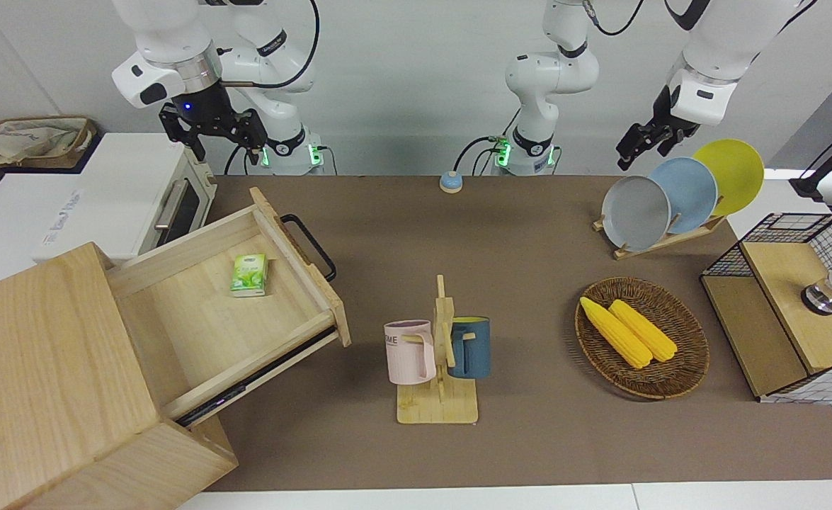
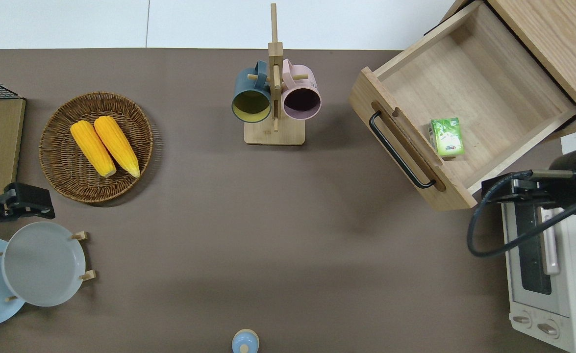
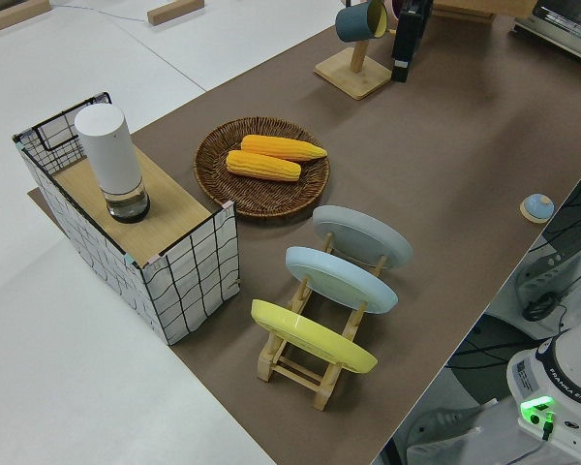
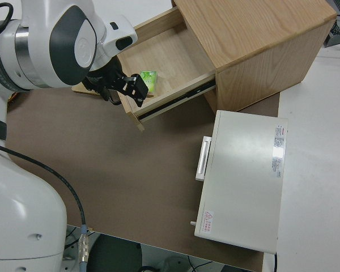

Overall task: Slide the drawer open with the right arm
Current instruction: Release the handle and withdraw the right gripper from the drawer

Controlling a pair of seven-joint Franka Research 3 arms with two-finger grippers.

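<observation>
Drawer of light wood, wide and shallow with a black metal bar handle on its front, stands pulled well out of the big pale-wood box cabinet at the right arm's end of the table. A small green packet lies on the drawer floor near the front panel, toward the corner nearer the robots. Nothing touches the handle.

The right arm's black gripper, showing a small blue light, hangs in the air in front of the white toaster oven, which sits just beside the drawer and nearer the robots. Its fingers stand spread apart and hold nothing.

Toward the middle of the brown table mat, a wooden mug stand carries a pink mug and a dark blue mug. A round woven basket holds two yellow corn cobs. Nearer the robots, a wooden rack holds a grey plate, a blue plate and a yellow plate on edge. A small blue-topped button sits at the mat's edge nearest the robots.

The left arm, with its dark gripper, is parked; its fingers are apart.
</observation>
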